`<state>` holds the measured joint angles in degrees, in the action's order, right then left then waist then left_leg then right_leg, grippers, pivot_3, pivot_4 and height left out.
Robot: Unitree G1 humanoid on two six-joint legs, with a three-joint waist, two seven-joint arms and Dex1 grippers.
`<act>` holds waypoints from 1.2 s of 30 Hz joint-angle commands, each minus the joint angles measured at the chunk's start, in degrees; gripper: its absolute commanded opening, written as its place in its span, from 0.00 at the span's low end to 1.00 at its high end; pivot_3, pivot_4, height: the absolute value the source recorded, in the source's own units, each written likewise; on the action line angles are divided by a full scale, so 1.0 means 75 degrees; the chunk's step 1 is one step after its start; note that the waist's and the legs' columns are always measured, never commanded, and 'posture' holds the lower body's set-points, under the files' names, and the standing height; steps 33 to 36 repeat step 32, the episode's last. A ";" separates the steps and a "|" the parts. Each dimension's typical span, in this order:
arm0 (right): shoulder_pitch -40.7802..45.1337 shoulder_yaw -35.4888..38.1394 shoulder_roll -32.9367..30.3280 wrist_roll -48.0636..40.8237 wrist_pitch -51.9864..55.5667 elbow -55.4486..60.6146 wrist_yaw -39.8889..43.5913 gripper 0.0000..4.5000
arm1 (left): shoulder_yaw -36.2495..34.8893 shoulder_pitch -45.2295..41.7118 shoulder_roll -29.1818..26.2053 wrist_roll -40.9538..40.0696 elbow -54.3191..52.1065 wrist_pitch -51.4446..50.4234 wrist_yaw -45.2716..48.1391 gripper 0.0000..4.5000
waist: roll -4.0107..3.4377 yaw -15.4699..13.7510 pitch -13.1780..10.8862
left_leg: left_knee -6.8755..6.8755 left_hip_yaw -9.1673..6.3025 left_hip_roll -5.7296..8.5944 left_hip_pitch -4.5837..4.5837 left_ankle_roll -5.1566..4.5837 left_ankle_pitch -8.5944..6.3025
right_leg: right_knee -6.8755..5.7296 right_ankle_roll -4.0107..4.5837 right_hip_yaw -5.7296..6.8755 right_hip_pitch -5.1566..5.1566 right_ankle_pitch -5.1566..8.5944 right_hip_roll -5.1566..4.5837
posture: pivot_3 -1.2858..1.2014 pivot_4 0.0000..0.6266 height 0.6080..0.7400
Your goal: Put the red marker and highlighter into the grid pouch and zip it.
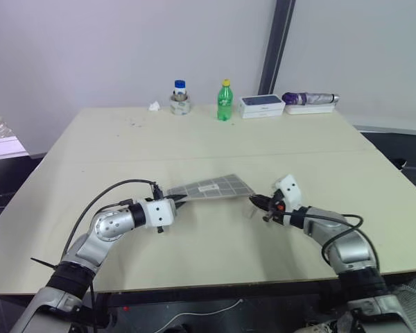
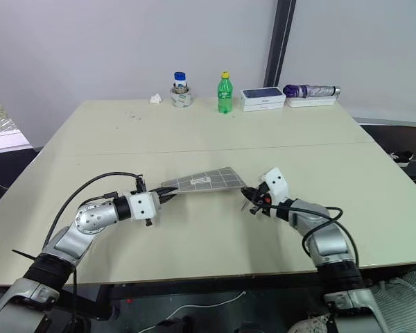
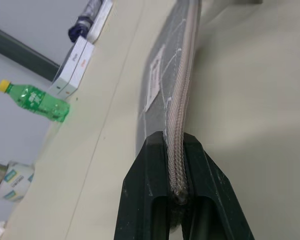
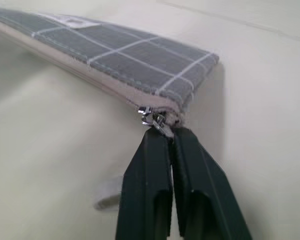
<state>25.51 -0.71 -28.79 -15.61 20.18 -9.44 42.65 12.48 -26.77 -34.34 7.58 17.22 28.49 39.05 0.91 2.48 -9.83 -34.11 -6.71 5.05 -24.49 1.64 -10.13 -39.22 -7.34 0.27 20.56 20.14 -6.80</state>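
Though zipped, grid pouch [image 1: 215,186] gripper-held

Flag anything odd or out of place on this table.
Little stands out. The grid pouch is lifted off the table, stretched between the left hand, clamped on one end, and the right hand, pinching its zipper pull. A crumpled white scrap lies near the far edge.

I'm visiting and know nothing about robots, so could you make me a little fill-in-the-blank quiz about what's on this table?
1. The grid pouch is pinched at one end by the ____ end effector.
2. The right end effector grips the pouch's metal ____ pull.
3. The bottle at the table's far edge is ____ with a yellow cap.
4. The pouch's fabric is grey with ____ grid lines.

Missing words: left; zipper; green; white
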 commanded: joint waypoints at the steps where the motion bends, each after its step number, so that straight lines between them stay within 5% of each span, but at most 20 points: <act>1: -0.0036 0.0452 -0.0154 -0.0099 -0.0141 0.0111 -0.0052 0.15 | -0.0544 0.0288 -0.0195 -0.1506 -0.0258 -0.0940 0.0977 0.18 | 0.0000 0.0007 0.0000 | 0.0000 0.0000 0.0000 0.0000 0.0000 0.0000 | 0.0000 0.0000 0.0000 0.0000 0.0000 0.0000 | 0.52 0.24 1.00; 9: -0.0652 0.0626 -0.1035 -0.0432 0.0019 0.1007 0.0983 0.98 | -0.1471 0.1658 -0.0520 -0.2833 -0.1852 -0.2390 0.1397 1.00 | -0.0003 -0.0021 -0.0001 | -0.0004 0.0003 0.0002 -0.0001 -0.0007 -0.0004 | 0.0012 0.0000 -0.0003 -0.0006 0.0000 -0.0007 | 0.52 0.24 1.00; 14: -0.1051 0.1305 -0.1477 -0.0844 -0.0283 0.1313 0.1381 0.98 | -0.2604 0.3320 -0.0549 -0.4442 -0.3571 -0.5031 0.0685 1.00 | -0.0010 -0.0017 -0.0005 | -0.0001 0.0003 -0.0008 0.0000 -0.0011 -0.0007 | 0.0017 0.0003 -0.0008 -0.0006 0.0001 -0.0004 | 0.52 0.24 1.00; 20: -0.1751 0.2019 -0.2167 -0.0844 -0.0693 0.1167 0.1800 0.98 | -0.4062 0.3933 -0.0692 -0.4650 -0.3866 -0.5805 -0.0108 1.00 | -0.0010 -0.0232 -0.0005 | -0.0007 0.0006 -0.0003 0.0001 -0.0013 -0.0009 | 0.0020 0.0003 -0.0008 -0.0013 0.0001 -0.0009 | 0.52 0.24 1.00; 30: -0.1764 0.2000 -0.2331 -0.0560 -0.1308 0.0469 0.1882 0.98 | -0.4700 0.3944 -0.0929 -0.3852 -0.1369 -0.4271 0.0396 1.00 | -0.0013 -0.0220 -0.0005 | -0.0002 0.0016 -0.0006 0.0003 -0.0012 -0.0011 | 0.0027 0.0006 -0.0009 -0.0012 0.0002 -0.0011 | 0.52 0.24 1.00; 36: -0.1701 0.1967 -0.2212 -0.0624 -0.1255 0.0548 0.1828 0.98 | -0.4809 0.3879 -0.0861 -0.3952 -0.1182 -0.3908 0.0589 1.00 | -0.0012 -0.0220 -0.0005 | -0.0002 0.0015 -0.0007 0.0003 -0.0012 -0.0011 | 0.0028 0.0006 -0.0009 -0.0012 0.0002 -0.0011 | 0.52 0.24 1.00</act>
